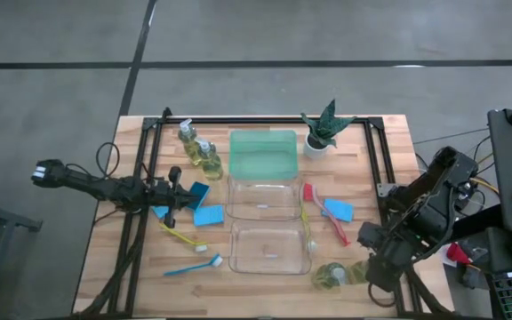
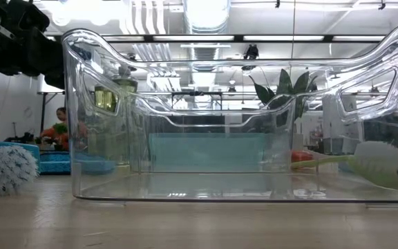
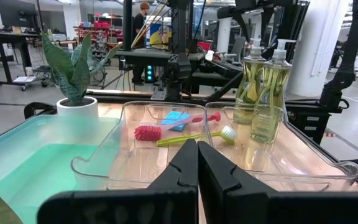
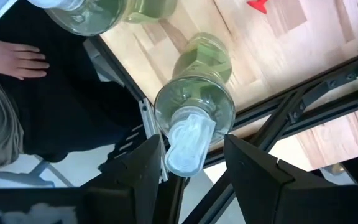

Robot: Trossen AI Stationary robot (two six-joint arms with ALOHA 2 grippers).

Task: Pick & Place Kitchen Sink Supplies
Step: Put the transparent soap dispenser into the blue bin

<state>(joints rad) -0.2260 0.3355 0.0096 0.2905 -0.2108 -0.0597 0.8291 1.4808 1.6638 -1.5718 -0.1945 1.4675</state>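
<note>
The coming move is judged to be a grasp by the right gripper (image 4: 191, 142), and it turns on one relation: a pump bottle (image 4: 194, 106) stands directly under that gripper, upright, with its long axis running up toward the wrist. In the right wrist view the white pump head is seen end-on in the gap between the two dark fingers (image 4: 138, 168), which are only part open and are not seen touching the bottle. Nothing is gripped yet.

Places are given from the front clear bin (image 1: 269, 251), which lies empty. This bottle is placed just off the bin's right front corner, near the table edge, with a second pump bottle (image 1: 332, 276) close beside it. Of the two arms the right one is plainly the nearer. A straight descent and a closing of the fingers on the neck or body is judged to be what is called for; the round, smooth body could slip or tip if it is pinched off centre.

The left gripper (image 1: 174, 191) is held well to the left of the bin, beside the blue sponges (image 1: 204, 204), with its fingers pressed together and nothing between them.

A person's hand (image 4: 17, 59) is seen beyond the table edge
</note>
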